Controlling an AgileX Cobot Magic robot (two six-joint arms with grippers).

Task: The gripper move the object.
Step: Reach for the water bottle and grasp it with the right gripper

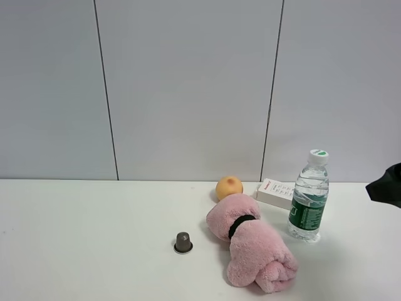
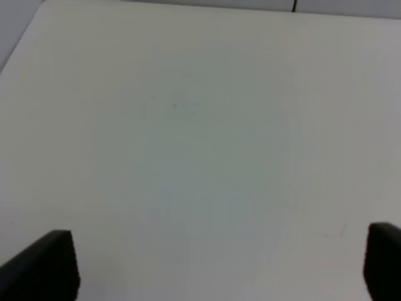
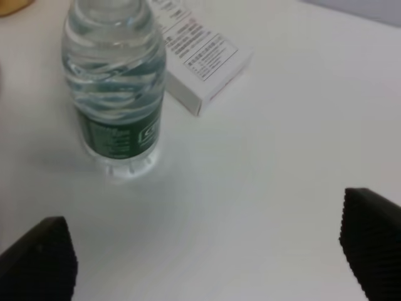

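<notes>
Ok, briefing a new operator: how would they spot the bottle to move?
On the white table, look right of the pink rolled towel. The water bottle stands upright beside a small white box. Only it is tall and clear, with a green label.

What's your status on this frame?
Left claw open, over table. Right claw open, short of the bottle. Bottle upright, untouched. White box close beside it; approach looks clear.

White table (image 1: pixel 75 238): bottle (image 1: pixel 309 200), pink towel (image 1: pixel 254 248), white box (image 1: pixel 276 192), orange fruit (image 1: pixel 229 187), small grey cup (image 1: pixel 183 242).
</notes>
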